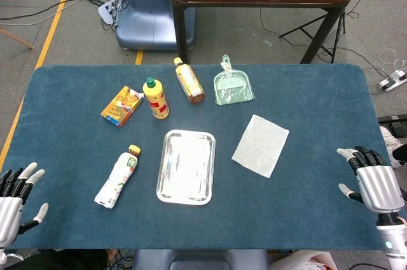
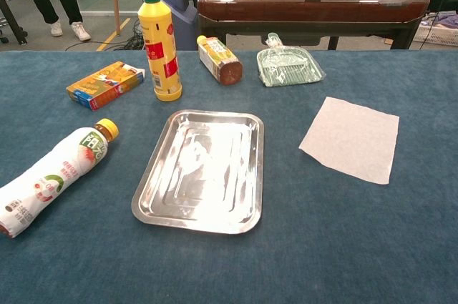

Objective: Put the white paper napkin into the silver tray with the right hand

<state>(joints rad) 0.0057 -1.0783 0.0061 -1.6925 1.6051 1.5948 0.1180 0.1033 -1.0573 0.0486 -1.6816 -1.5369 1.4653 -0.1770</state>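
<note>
Nothing is done yet: the right hand point(image 1: 375, 184) waits with fingers spread and holds nothing, the napkin point(image 1: 261, 145) lies flat on the desk beside it, and the tray point(image 1: 186, 166) beyond is bare.

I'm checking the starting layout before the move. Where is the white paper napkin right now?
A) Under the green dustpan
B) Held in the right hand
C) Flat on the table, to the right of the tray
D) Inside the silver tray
C: the white paper napkin lies flat on the blue table, apart from the empty silver tray, with the right hand away from it.
</note>
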